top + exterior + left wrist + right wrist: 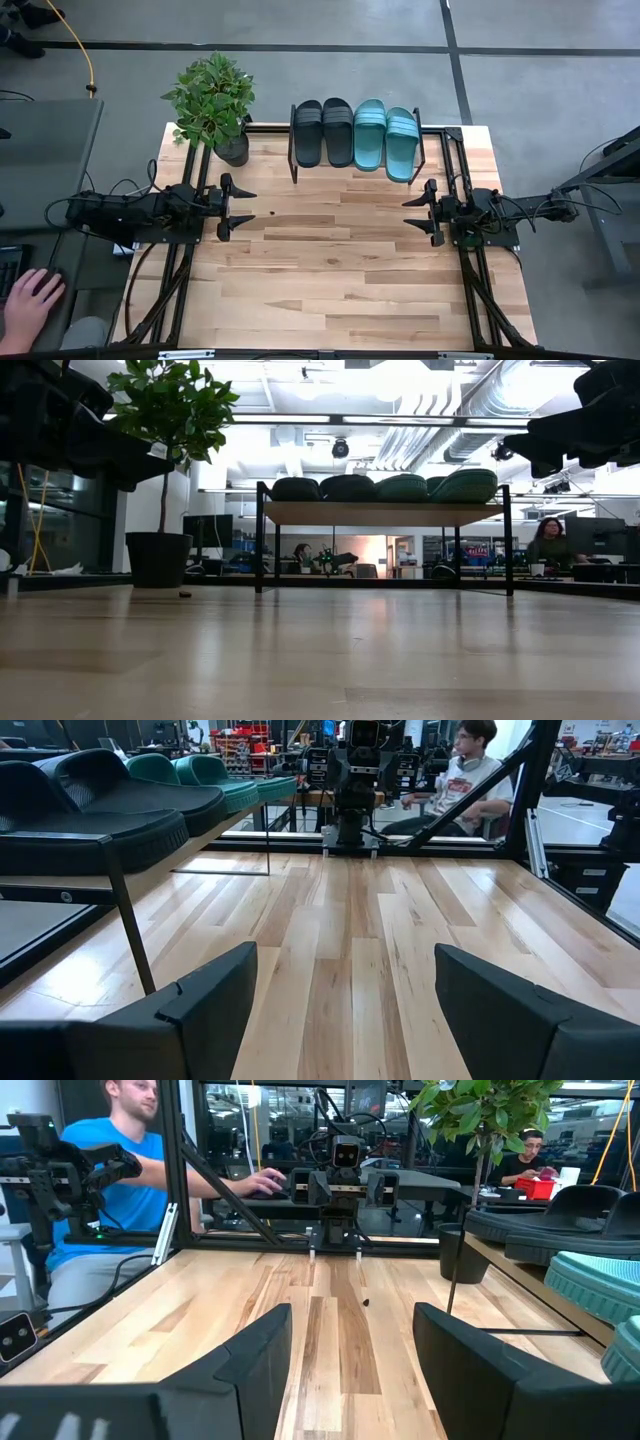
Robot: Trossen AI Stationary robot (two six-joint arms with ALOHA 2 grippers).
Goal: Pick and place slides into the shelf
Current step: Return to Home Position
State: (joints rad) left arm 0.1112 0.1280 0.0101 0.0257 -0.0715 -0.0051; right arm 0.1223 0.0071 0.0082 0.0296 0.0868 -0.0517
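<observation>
Two black slides (322, 131) and two teal slides (385, 138) lie side by side, soles down, on the plank top of the shelf (355, 170) at the table's far edge. The low view shows them in a row on the shelf (385, 512). My left gripper (250, 208) waits open at the table's left side, pointing level toward the right. My right gripper (408, 212) waits open at the right side, pointing level toward the left. Neither has anything between its fingers.
A potted plant (213, 103) stands at the far left corner beside the shelf. A small dark speck (271, 213) lies on the wooden tabletop (330, 290) near my left gripper. A person's hand (30, 300) rests off the table at the left. People sit beyond the table.
</observation>
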